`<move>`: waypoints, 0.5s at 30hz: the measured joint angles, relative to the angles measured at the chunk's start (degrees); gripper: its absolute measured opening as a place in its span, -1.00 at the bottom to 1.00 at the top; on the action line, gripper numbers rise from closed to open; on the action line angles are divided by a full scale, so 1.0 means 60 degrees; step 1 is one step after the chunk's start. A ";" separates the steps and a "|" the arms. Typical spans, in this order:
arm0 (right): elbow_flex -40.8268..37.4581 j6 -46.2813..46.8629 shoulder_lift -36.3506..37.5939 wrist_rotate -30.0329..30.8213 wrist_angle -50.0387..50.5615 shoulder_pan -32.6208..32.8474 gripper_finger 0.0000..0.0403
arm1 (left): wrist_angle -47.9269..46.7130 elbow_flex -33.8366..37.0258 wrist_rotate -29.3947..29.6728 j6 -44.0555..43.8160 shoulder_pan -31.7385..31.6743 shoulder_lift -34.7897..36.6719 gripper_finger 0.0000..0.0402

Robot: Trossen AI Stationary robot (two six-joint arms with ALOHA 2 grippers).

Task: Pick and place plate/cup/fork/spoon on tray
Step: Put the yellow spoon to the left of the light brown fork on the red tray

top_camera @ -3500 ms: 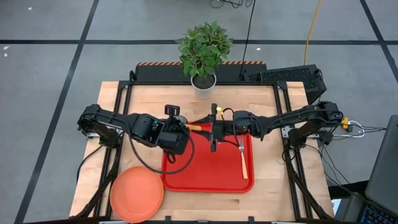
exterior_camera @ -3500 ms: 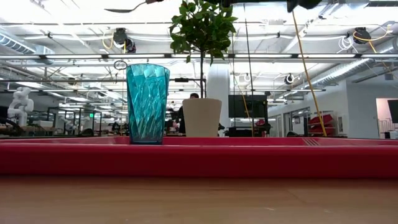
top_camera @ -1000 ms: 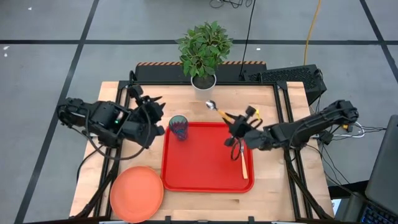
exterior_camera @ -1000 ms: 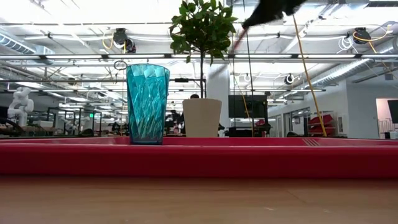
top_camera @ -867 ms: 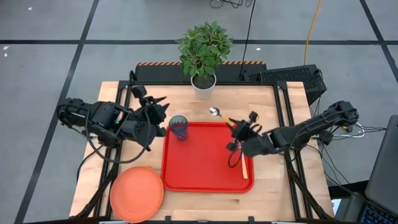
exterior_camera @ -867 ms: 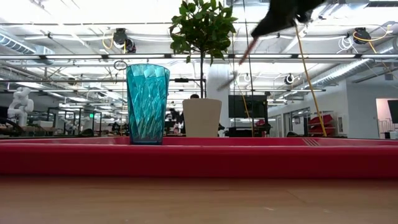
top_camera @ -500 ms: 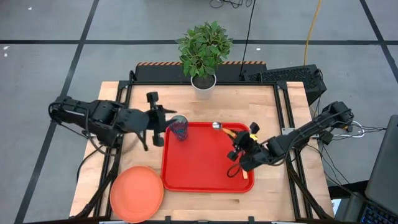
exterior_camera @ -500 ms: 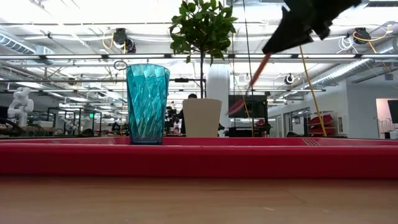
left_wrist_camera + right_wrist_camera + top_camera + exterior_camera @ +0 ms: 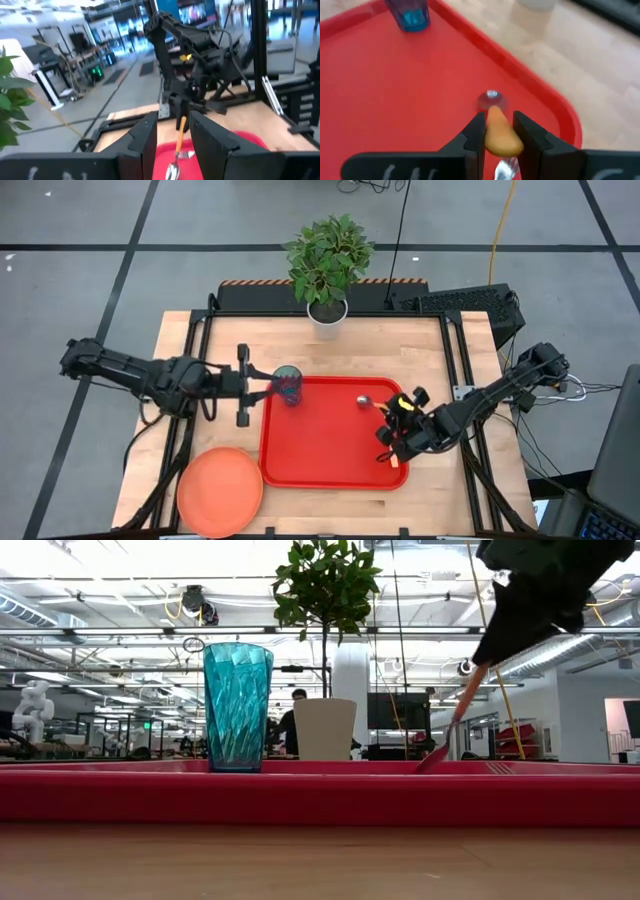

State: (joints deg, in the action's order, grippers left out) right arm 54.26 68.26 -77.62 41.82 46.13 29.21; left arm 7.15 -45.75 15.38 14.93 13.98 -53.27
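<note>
Wooden bench [image 9: 200,330] under us, with an open workshop hall visible beyond it in the low view. We take the spoon [image 9: 375,405] first: its orange handle is clamped between the fingers of our right end effector [image 9: 398,418], and its silver bowl hangs down over the right part of the tray [image 9: 320,465], at or just above the red floor; we cannot tell whether it touches. In the right wrist view the handle sits squarely between the two dark fingers [image 9: 475,137], bowl pointing away from us. We judge the spoon light, stiff and rather slick along the metal, so the handle is the right place to hold; the thin shaft could swivel in a loose pinch.

Relative to the tray, the fork [image 9: 393,458] lies on it near the right rim, mostly hidden beneath our right end effector. The cup [image 9: 287,384] stands upright in the tray's far left corner; it looks light and easy to tip. The plate [image 9: 220,492] lies on the bench just beside the tray's near left corner, not yet loaded. Flat and smooth, it probably wants a grip at the rim.

Our left end effector [image 9: 252,384] hangs just left of the tray beside the cup, fingers apart and holding nothing. A potted plant [image 9: 327,265] stands beyond the tray's far edge.
</note>
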 joint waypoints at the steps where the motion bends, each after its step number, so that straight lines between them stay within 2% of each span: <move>1: 0.0000 0.0134 0.0000 -0.0152 0.0020 0.0017 -0.72 | 0.0516 0.0272 -0.0009 -0.0006 -0.0003 0.0012 -0.40; 5: 0.0000 0.0817 -0.0009 -0.0964 0.0074 0.0029 -0.72 | 0.1431 0.0813 -0.0022 -0.0104 -0.0004 0.0101 -0.40; 11: 0.0000 0.1427 -0.0506 -0.1943 0.0054 0.0040 -0.72 | 0.1611 0.0859 -0.0022 -0.0254 -0.0007 0.0101 -0.40; 12: 0.0000 0.1491 -0.0653 -0.2076 0.0038 0.0038 -0.75 | 0.1602 0.0859 -0.0022 -0.0261 -0.0004 0.0099 -0.40; 14: -0.0004 0.1594 -0.0988 -0.2298 0.0016 0.0055 -0.93 | 0.1544 0.0859 -0.0022 -0.0268 -0.0004 0.0083 -0.40; 15: -0.0005 0.1645 -0.1143 -0.2350 -0.0063 0.0067 -0.94 | 0.1547 0.0859 -0.0022 -0.0277 -0.0004 0.0083 -0.40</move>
State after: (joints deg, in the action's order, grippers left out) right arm 54.23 78.13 -84.48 27.73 45.75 29.61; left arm 16.43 -40.60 15.25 13.27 13.96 -52.77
